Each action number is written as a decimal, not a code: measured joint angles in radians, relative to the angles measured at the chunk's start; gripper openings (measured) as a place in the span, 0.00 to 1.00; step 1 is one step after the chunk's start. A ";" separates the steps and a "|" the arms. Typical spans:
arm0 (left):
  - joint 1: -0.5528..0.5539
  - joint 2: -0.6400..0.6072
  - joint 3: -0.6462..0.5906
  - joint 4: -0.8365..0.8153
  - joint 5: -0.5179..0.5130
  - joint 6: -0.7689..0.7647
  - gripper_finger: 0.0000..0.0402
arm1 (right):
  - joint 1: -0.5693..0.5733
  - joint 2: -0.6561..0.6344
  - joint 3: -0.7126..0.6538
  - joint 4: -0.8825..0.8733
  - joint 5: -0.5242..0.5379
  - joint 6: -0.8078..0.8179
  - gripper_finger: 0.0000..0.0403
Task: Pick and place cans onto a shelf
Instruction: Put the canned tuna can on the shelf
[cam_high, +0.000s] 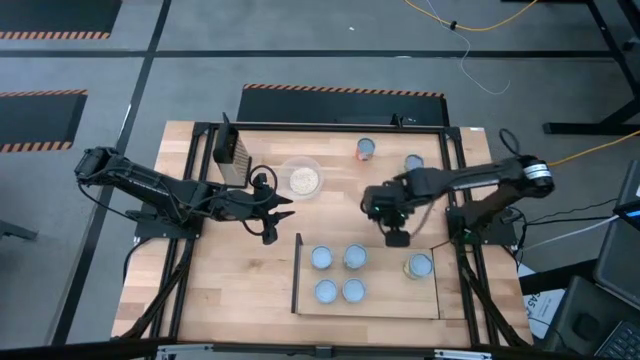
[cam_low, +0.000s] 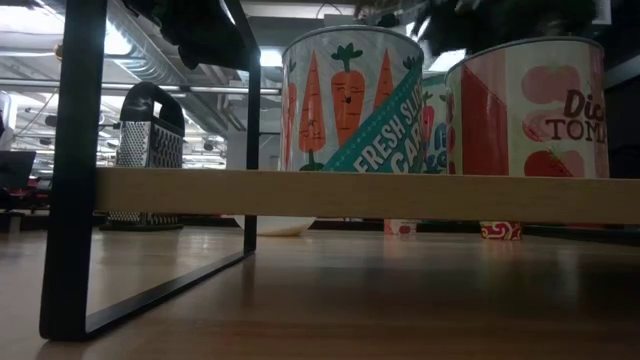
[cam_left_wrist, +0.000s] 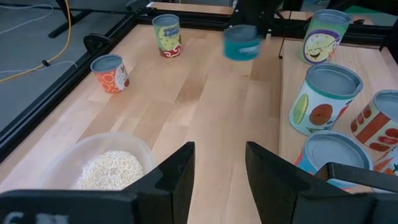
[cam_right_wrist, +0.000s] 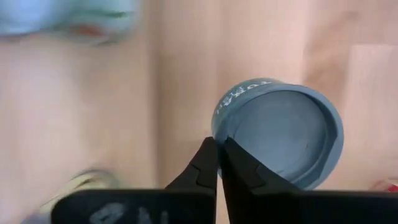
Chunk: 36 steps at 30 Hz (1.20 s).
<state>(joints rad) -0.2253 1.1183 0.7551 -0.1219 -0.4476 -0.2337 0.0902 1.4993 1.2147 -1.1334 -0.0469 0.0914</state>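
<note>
The shelf (cam_high: 380, 303) is a light-wood board on black legs, at the table's near middle. Several cans stand upright on it, among them a carrot can (cam_low: 350, 100) and a tomato can (cam_low: 530, 105). Two more cans (cam_high: 366, 149) (cam_high: 413, 162) stand on the table at the far side. My right gripper (cam_high: 396, 236) hangs over the shelf's far edge, shut on a blue can (cam_right_wrist: 277, 134), which also shows in the left wrist view (cam_left_wrist: 241, 42). My left gripper (cam_left_wrist: 219, 174) waits open at the table's left middle, nothing between its fingers. My right gripper pinches the blue can's top rim (cam_right_wrist: 219, 127) at one side, one finger over the can's top and the other outside its wall. The fingers come from above, pointing down. The can hangs below them, lifted clear of table and shelf.
A clear bowl of rice (cam_high: 302, 178) sits just ahead of my left gripper. A metal grater (cam_high: 231, 150) stands at the far left. The shelf's black frame (cam_low: 70, 170) rises from the table. Bare wood lies between the bowl and the shelf.
</note>
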 joint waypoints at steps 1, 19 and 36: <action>0.000 0.000 0.000 0.000 0.000 0.000 0.34 | 0.026 -0.016 0.005 -0.005 -0.019 0.001 0.02; 0.000 0.000 0.000 0.000 0.000 -0.001 0.34 | 0.643 -0.094 0.038 0.251 -0.062 0.383 0.04; 0.000 0.000 0.000 0.000 0.000 -0.002 0.34 | 0.863 0.026 0.038 0.223 0.029 0.505 0.04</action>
<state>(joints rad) -0.2253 1.1183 0.7551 -0.1219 -0.4474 -0.2359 0.9535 1.5257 1.2530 -0.9099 -0.0178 0.5964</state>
